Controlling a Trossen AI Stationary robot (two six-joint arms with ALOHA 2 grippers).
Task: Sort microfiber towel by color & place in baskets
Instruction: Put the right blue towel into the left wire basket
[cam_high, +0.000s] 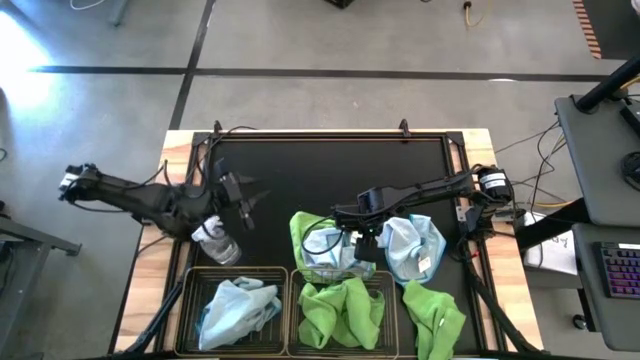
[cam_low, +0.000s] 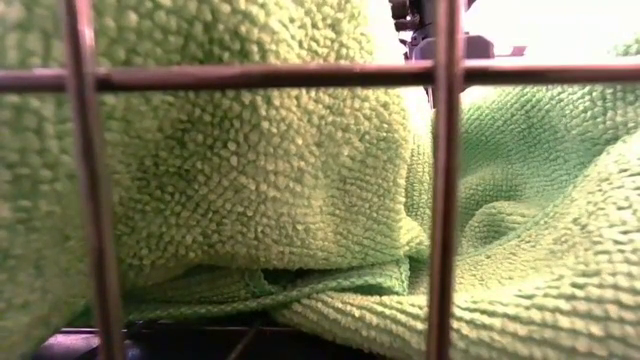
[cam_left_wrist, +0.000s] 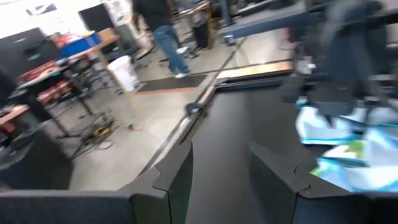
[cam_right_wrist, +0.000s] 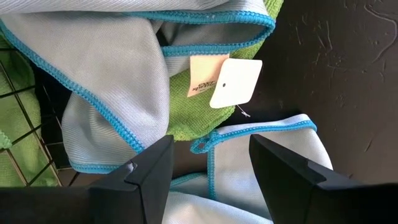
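Two wire baskets sit at the table's near edge. The left basket (cam_high: 190, 300) holds a pale blue towel (cam_high: 235, 308); the right basket (cam_high: 296, 300) holds lime green towels (cam_high: 342, 312), which fill the low view (cam_low: 250, 180) behind its mesh. A pile on the black mat has a green towel (cam_high: 303, 232) and pale blue towels (cam_high: 415, 248) with blue hems and a paper tag (cam_right_wrist: 233, 81). Another green towel (cam_high: 435, 318) lies right of the baskets. My right gripper (cam_high: 362, 240) (cam_right_wrist: 208, 146) is open, pointing down over the pile's pale blue cloth (cam_right_wrist: 112, 68). My left gripper (cam_high: 248, 205) (cam_left_wrist: 221, 155) is open over bare mat.
A small clear spray bottle (cam_high: 215, 240) stands near the left basket's far left corner, just below my left arm. The black mat (cam_high: 330, 170) is bare on its far half. The right basket's wire (cam_right_wrist: 18, 124) lies close beside the pile. A person walks in the room beyond (cam_left_wrist: 165, 31).
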